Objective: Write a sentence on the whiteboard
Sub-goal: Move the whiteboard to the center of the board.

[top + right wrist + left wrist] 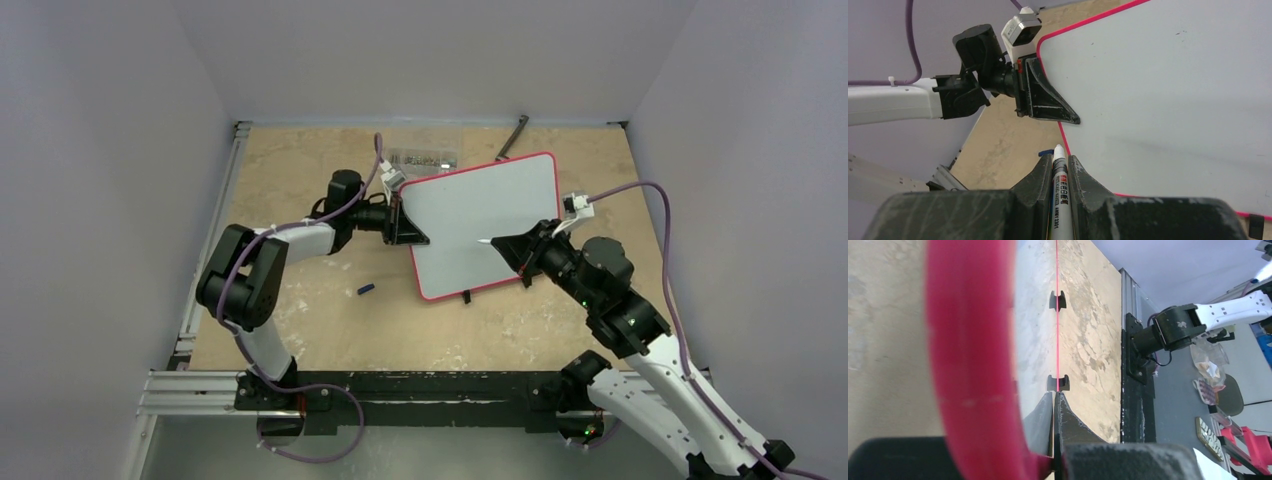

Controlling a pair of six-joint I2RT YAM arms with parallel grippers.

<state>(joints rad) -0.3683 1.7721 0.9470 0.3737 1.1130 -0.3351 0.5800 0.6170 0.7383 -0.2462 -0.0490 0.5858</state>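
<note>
At centre frame of the top view, the whiteboard [490, 215] is held skewed above the desk [300, 330]. No writing shows on its surface, so the sentence is not yet begun. Your left pincer [405, 228] is clamped shut on the board's red frame at the left edge. Your right pincer [520, 250] is closed on a white marker [487, 242]. The marker tip is over the board's lower middle, but you cannot confirm contact.

Expect these faults:
- Heavy stroke pressure may pivot the board about its single clamped edge.
- Axial load may push the marker back between the fingers.
- Too light a touch may leave broken strokes.

A small blue cap [366, 289] lies left of the board.
</note>
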